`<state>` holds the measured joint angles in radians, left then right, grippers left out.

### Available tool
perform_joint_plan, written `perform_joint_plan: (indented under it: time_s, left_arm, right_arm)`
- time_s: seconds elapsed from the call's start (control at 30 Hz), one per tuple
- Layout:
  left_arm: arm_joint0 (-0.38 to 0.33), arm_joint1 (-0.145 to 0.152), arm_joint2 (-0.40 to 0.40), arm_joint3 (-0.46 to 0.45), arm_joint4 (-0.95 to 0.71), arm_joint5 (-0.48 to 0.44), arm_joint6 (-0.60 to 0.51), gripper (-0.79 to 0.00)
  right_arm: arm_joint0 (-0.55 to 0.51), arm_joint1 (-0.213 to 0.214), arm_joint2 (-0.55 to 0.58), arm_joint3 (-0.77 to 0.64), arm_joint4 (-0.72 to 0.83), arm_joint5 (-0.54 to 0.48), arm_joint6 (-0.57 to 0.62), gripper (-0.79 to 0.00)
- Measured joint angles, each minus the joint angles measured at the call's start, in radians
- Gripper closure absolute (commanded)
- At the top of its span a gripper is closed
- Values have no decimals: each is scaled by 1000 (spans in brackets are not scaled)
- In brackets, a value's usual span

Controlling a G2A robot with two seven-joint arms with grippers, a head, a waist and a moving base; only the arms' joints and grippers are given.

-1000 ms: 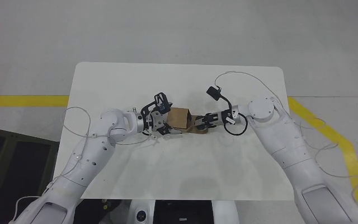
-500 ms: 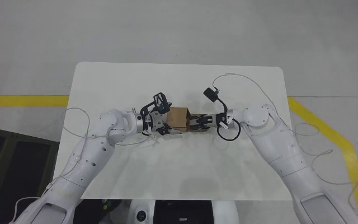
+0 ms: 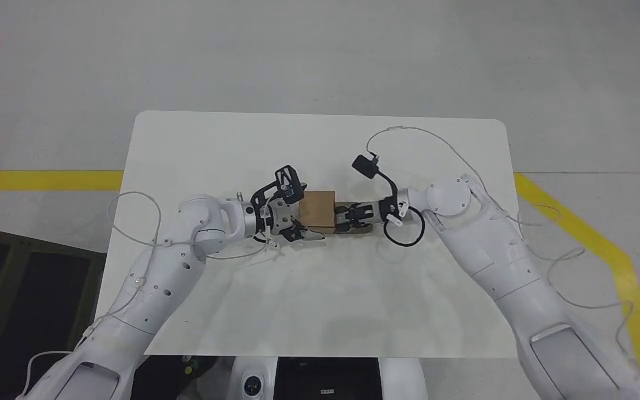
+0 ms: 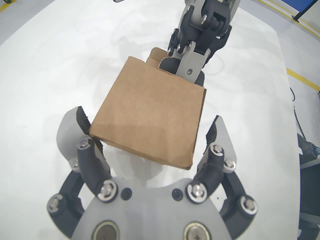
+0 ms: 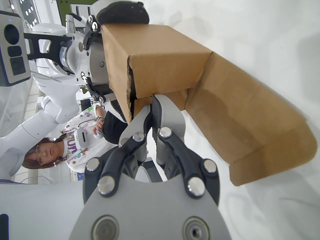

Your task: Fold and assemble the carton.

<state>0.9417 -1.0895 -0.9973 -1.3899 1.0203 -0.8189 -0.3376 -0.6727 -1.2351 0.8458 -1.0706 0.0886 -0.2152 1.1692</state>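
Held up above mid-table, the carton is plain brown corrugated card w/ raw cut edges, partly built. The body is squared into a box shape and a short flap is folded across its open end. A long flap w/ a rounded corner and a bent lip sticks out from that same end. The box lies between the two arms, one gripper at each end. The left gripper is spread wide, fingers straddling its end of the box: one pad touches a corner, the other stands just off the side wall. The right gripper is pinched narrow, fingers together, tips pushed against the open end just under the folded flap; can't tell if any card is caught between them. Around: a thin white cable loops over the far part of the table by the right arm, and yellow tape runs along the grey floor. In the left wrist view the right gripper's body covers part of the carton's open end.
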Motion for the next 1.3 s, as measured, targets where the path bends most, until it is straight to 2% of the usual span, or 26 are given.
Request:
perform_joint_plan:
  time_s: [0.3,0.77,1.03,1.2,1.3]
  left_arm:
    - [-2,-1,5,2,-3,0,-6,-785]
    - [-3,-2,8,0,-6,-1,-6,-785]
    - [-2,-3,6,2,-11,1,-2,-785]
    - [-1,-2,5,2,-12,2,0,-785]
    - [0,-2,5,0,-13,1,1,-785]
  right_arm:
    - [67,-29,-42,102,28,-59,19,0]
    - [108,-60,-75,183,65,-131,37,0]
    - [76,-8,22,144,27,-96,66,-6]
    - [8,47,129,27,-37,-30,69,-114]
    - [-49,78,192,-61,-74,42,82,-145]
